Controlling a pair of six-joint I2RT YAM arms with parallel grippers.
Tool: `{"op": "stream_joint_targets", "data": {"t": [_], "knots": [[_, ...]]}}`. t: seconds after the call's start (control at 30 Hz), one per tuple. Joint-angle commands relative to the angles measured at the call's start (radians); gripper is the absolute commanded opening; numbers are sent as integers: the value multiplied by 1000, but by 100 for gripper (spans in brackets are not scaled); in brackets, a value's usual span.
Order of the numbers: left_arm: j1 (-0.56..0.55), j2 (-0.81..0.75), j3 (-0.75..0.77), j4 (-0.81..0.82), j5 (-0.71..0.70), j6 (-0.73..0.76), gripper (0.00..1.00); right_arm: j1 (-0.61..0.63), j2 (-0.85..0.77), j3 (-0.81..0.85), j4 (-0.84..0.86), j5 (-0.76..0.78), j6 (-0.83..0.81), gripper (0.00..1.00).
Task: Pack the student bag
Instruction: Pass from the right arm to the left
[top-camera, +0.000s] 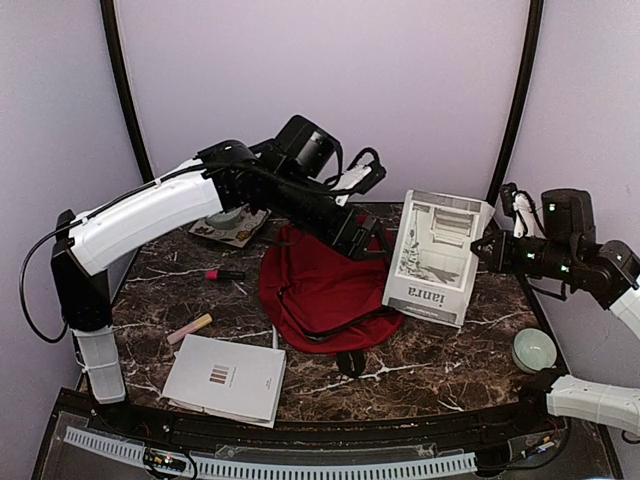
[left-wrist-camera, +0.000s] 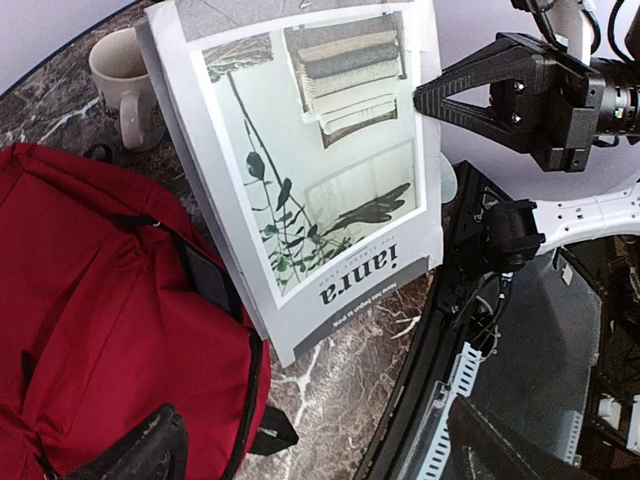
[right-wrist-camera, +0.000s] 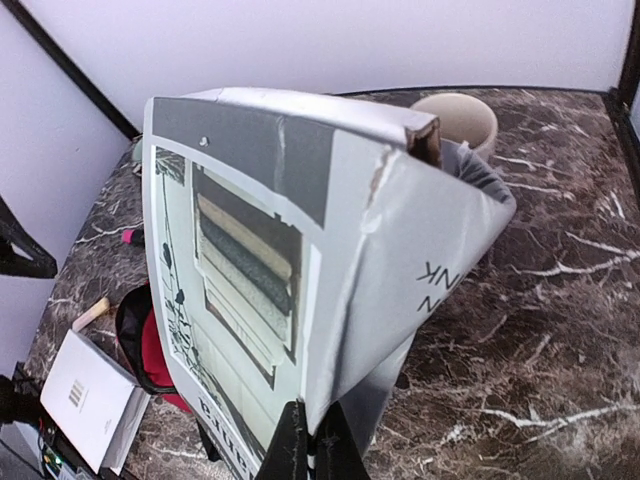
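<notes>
Two end effectors in view. Nearest the arm bases, a white booklet (top-camera: 225, 378) lies flat on the marble surface (top-camera: 430, 370), well left of the left end effector (top-camera: 368, 240) and nearer than it. A pale green cup (top-camera: 535, 350) sits nearer than the right end effector (top-camera: 478, 247), slightly to its right. Further out, a tan-pink marker (top-camera: 190, 328) and a red marker (top-camera: 225, 273) lie left of the left end effector, apart from each other. The student bag (top-camera: 320, 285) lies mid-surface, right under the left end effector, whose fingers are wide apart and grip nothing. A magazine (top-camera: 437, 258) stands tilted between the two end effectors, lower edge beside the bag's right side; contact unclear. The right end effector is clamped on the magazine's right edge. Farthest, a beige mug (left-wrist-camera: 118, 85) stands upright beyond the magazine.
</notes>
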Motion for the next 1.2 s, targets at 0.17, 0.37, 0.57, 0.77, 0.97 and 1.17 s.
{"op": "stream_joint_targets", "data": {"t": [0.17, 0.37, 0.57, 0.77, 0.97, 1.17], "knots": [[48, -238, -167, -26, 124, 84, 95, 14, 42, 49, 215, -314, -248, 0], [90, -304, -230, -4, 238, 110, 92, 66, 19, -20, 357, -407, -354, 0], [153, -323, -262, 41, 359, 105, 89, 159, 90, -6, 353, -438, -452, 0], [162, -307, -277, 45, 380, 122, 86, 227, 170, 26, 353, -444, -488, 0], [164, -283, -292, 49, 436, 112, 83, 253, 208, 32, 392, -422, -495, 0], [165, -257, -297, 36, 479, 111, 70, 255, 233, 36, 407, -426, -514, 0]]}}
